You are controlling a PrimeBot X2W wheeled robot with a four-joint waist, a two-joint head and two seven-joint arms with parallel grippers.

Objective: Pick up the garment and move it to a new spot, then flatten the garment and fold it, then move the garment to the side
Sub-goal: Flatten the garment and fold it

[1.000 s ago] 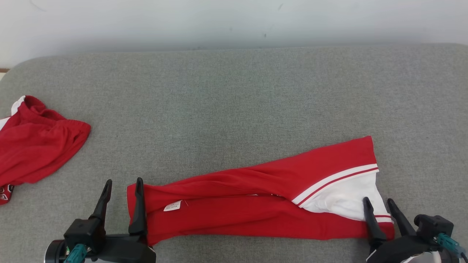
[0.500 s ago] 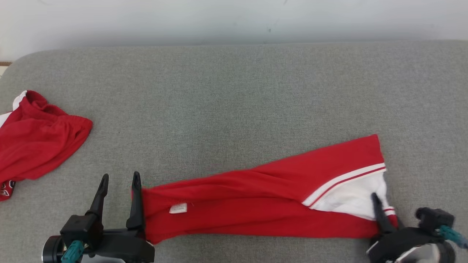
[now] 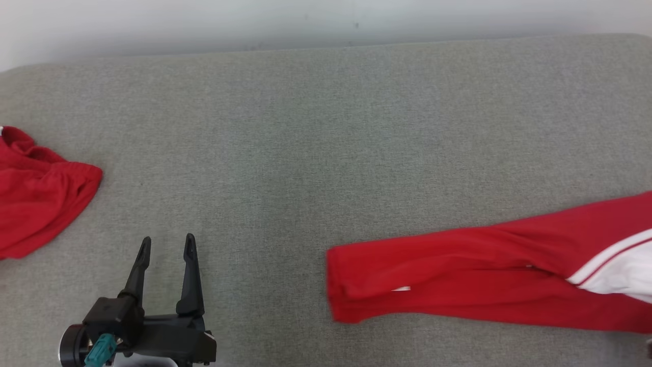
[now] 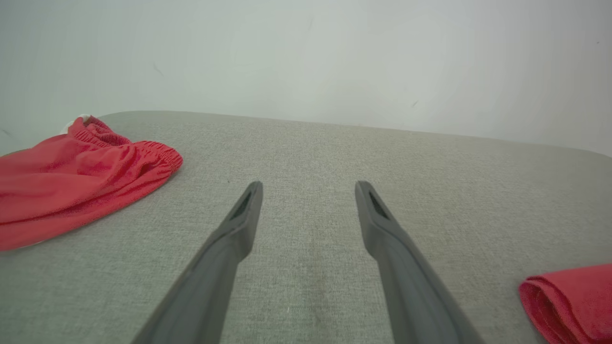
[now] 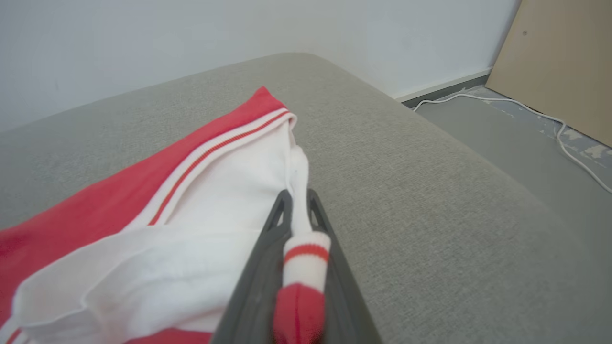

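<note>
Left pincer (image 3: pixel 168 238): two long black fingers (image 3: pixel 191 285), narrow at tips, broadening toward base. Each finger seated on blocky black mount (image 3: pixel 109 317), both on wide black body (image 3: pixel 170 344). Teal connector (image 3: pixel 101 350) at wrist end, beside round dark housing (image 3: pixel 69 349). Close up, finish matte dark grey; slot-shaped recess (image 4: pixel 377 205) on inner face near each tip. Right pincer (image 5: pixel 298 193): same dark grey fingers, elongated cutout (image 5: pixel 276 217) behind tip.
</note>
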